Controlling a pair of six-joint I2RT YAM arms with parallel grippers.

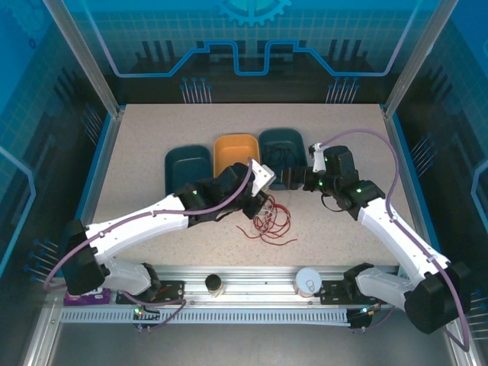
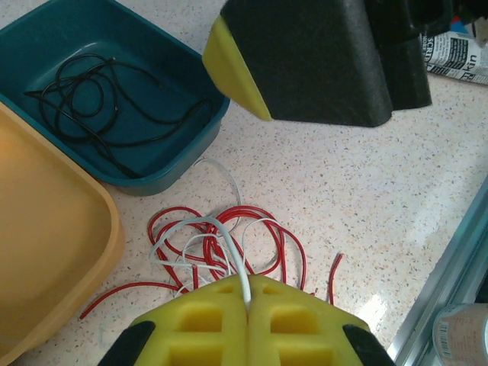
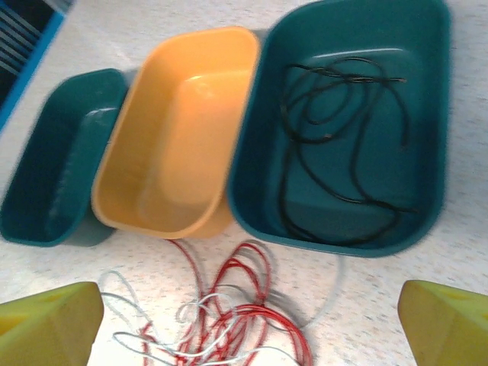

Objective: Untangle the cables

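the left gripper (image 2: 248,303) has its two yellow pads (image 2: 206,328) pressed flat together, and a white cable (image 2: 229,248) runs straight into the seam between them, pinched there. the rest of that white cable loops out over the table just ahead of the pads, laced through the coils of a red cable (image 2: 268,221) that lies loose on the surface. the right gripper (image 3: 244,328) stands wide, its yellow fingertips (image 3: 49,326) far apart at either side with nothing between them, hanging over the same red and white heap.

just beyond the heap, three trays sit side by side, touching: a dark teal tray (image 3: 61,164) on the left, an orange tray (image 3: 183,137) in the middle, and a teal tray (image 3: 435,114) on the right. a black cable (image 3: 335,130) lies curled alone inside the right one.

the table (image 1: 152,152) is a pale speckled stone-look top with a blue border. along its near edge runs a metal rail (image 1: 259,293), with two small round containers (image 1: 214,284) standing on it. clear blue-tinted walls close the space in, and the back wall carries a gear emblem (image 1: 253,9).

a white printed label (image 2: 457,52) shows at the edge of the left wrist view; its black lettering is cut off and cannot be read.
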